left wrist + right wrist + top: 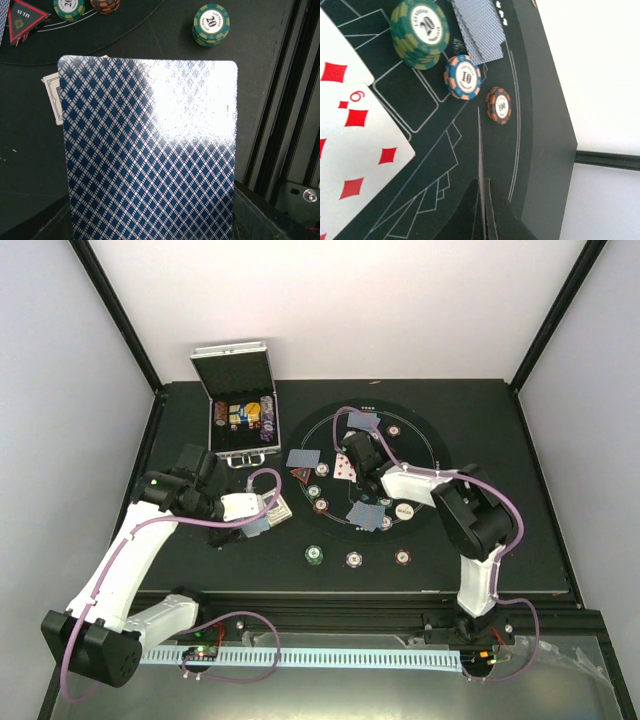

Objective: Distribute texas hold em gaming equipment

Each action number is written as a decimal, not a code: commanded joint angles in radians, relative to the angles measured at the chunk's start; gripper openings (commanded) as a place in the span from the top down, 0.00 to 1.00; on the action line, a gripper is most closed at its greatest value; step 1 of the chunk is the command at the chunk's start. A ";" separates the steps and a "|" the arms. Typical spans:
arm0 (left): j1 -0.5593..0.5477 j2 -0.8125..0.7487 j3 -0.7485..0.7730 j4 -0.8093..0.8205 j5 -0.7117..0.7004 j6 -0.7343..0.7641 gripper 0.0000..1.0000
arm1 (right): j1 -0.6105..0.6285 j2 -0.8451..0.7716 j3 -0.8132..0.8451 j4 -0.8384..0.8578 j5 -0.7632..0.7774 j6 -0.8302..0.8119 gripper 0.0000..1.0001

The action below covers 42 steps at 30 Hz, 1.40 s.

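Blue diamond-lattice card [150, 165] gleams glossy, rectangular, round-cornered.

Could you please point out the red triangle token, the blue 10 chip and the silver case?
red triangle token [22, 20], left wrist view, dark centre
blue 10 chip [463, 76], right wrist view, white label
silver case [235, 368], top view, raised lid

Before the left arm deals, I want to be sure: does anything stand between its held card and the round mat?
Nothing visible blocks it. The left gripper holds the blue-backed card above the table; the round mat edge is just ahead. Only other cards lie flat under it, and a green chip stack stands aside.
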 commanded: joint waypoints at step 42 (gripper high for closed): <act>-0.002 -0.024 0.034 -0.005 0.022 -0.002 0.98 | -0.091 -0.026 0.151 -0.603 -0.416 0.500 0.41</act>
